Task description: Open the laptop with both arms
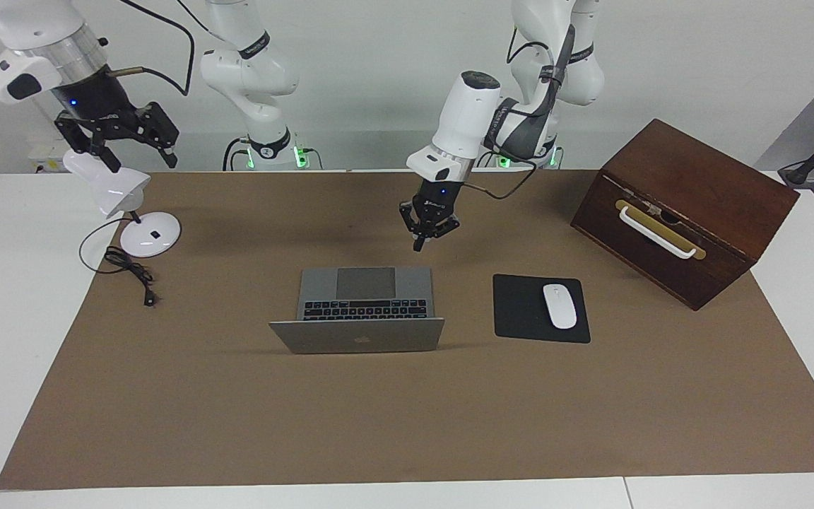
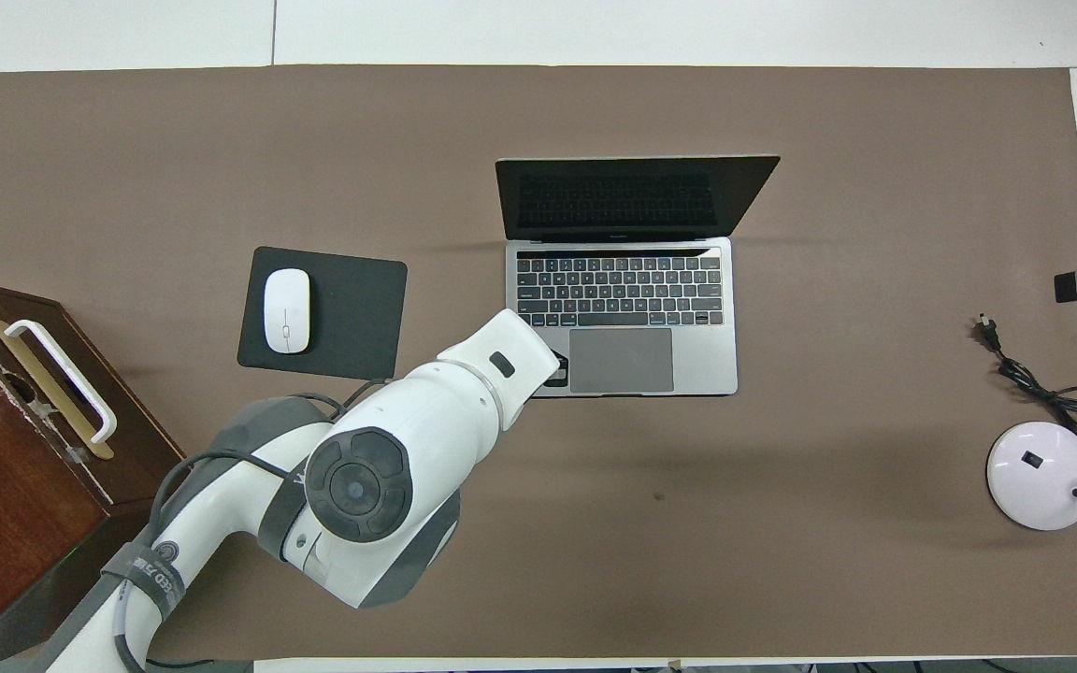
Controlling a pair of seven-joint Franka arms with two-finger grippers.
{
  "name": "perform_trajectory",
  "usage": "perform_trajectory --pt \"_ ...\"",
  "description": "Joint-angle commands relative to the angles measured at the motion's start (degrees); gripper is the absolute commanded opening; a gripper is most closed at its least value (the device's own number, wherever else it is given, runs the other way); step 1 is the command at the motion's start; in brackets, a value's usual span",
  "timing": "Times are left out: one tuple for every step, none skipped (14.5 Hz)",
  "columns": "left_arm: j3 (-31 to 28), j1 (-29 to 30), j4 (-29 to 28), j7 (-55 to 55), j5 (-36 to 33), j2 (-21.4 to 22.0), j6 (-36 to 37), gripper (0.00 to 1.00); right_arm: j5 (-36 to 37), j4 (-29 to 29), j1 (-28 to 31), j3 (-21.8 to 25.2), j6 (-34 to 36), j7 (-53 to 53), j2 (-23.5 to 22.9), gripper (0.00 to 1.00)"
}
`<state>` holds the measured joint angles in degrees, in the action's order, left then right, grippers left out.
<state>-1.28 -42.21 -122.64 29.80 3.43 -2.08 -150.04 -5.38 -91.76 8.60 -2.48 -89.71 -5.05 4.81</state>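
The laptop stands open in the middle of the brown mat, its lid upright with the logo facing away from the robots. Its keyboard and trackpad show in the overhead view. My left gripper hangs shut and empty just above the laptop's robot-side corner toward the left arm's end, not touching it. In the overhead view its own wrist hides nearly all of it. My right gripper is open and empty, raised high over the white desk lamp.
A black mouse pad with a white mouse lies beside the laptop toward the left arm's end. A dark wooden box with a white handle stands past it. The lamp's cable trails on the mat.
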Motion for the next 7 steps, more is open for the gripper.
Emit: perform_trajectory --pt "-0.04 2.38 5.81 -2.8 -0.79 -0.29 10.17 0.0 0.81 -6.15 0.81 -0.77 -5.2 -0.76 2.75 1.0" --pt "-0.04 3.27 7.31 -4.21 -0.79 -0.3 13.51 0.0 0.73 -6.15 0.63 -0.86 -5.56 -0.15 2.13 1.0" --pt "-0.13 3.45 8.37 -5.26 -0.79 -0.12 16.24 0.0 0.38 -6.06 0.2 -0.86 -5.91 1.69 1.87 1.0" --pt "-0.13 4.67 9.52 -6.32 -0.79 -0.03 19.05 0.0 0.29 -5.97 -0.07 -0.94 -5.83 3.88 1.69 1.0" --pt "-0.04 6.07 10.83 -7.81 -0.79 0.14 21.87 0.0 0.2 -5.97 -0.25 -1.29 -5.83 5.21 1.69 1.0" --pt "-0.04 6.96 12.41 -9.48 -0.79 0.49 25.2 0.0 0.11 -5.88 -1.03 -1.3 -5.91 6.44 1.6 1.0" --pt "-0.13 7.84 13.56 -10.89 -0.79 0.67 28.11 0.0 0.11 -5.88 -1.56 -1.38 -5.83 7.67 1.51 1.0"
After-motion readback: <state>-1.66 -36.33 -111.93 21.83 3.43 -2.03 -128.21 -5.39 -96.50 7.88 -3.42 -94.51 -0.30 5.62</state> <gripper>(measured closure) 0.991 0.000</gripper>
